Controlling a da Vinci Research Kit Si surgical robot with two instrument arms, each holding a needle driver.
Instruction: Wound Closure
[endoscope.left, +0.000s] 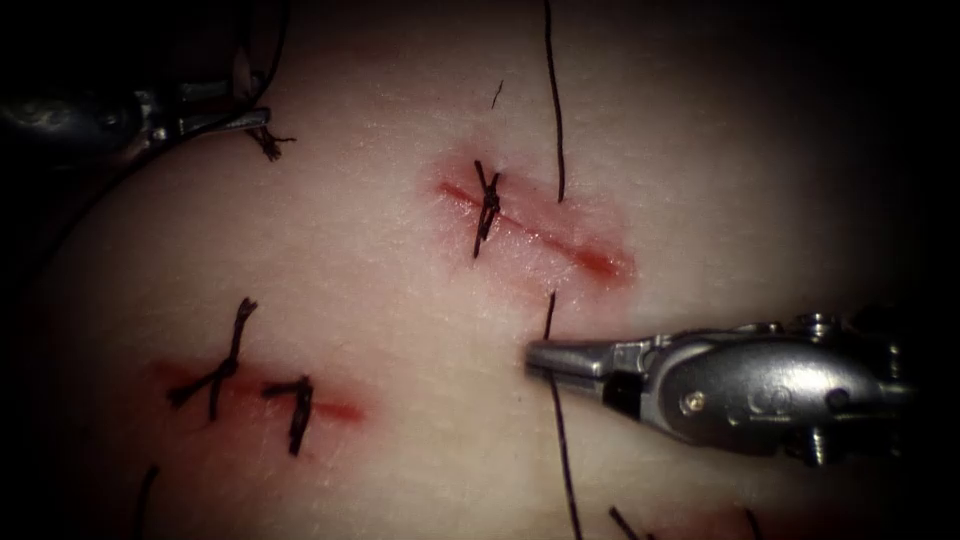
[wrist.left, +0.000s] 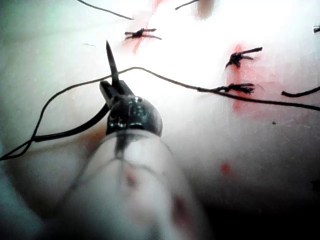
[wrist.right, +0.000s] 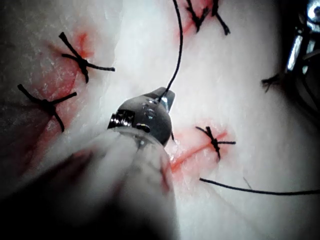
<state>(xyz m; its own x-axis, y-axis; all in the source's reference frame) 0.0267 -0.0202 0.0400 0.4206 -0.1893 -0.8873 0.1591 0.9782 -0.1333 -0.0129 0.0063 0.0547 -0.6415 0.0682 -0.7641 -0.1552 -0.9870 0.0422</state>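
Observation:
The cut (endoscope.left: 545, 238) runs across the middle of the tissue (endoscope.left: 400, 300), with one knotted stitch (endoscope.left: 487, 207) near its left end. Dark thread (endoscope.left: 555, 110) comes down from the top to the cut and comes out again just below it. There my right tool (endoscope.left: 535, 357) is shut on the thread; the right wrist view shows the same grip (wrist.right: 167, 97). At the upper left, off the cut, my left tool (endoscope.left: 258, 120) is shut on the curved needle (wrist.left: 111, 62) a short way behind its point. The needle is clear of the tissue.
A second cut (endoscope.left: 330, 405) at the lower left carries two knotted stitches (endoscope.left: 225, 365). A loose knot end (endoscope.left: 268, 143) lies beside the left tool. More thread (endoscope.left: 565, 460) trails down below the right tool. Red fluid stains both cuts.

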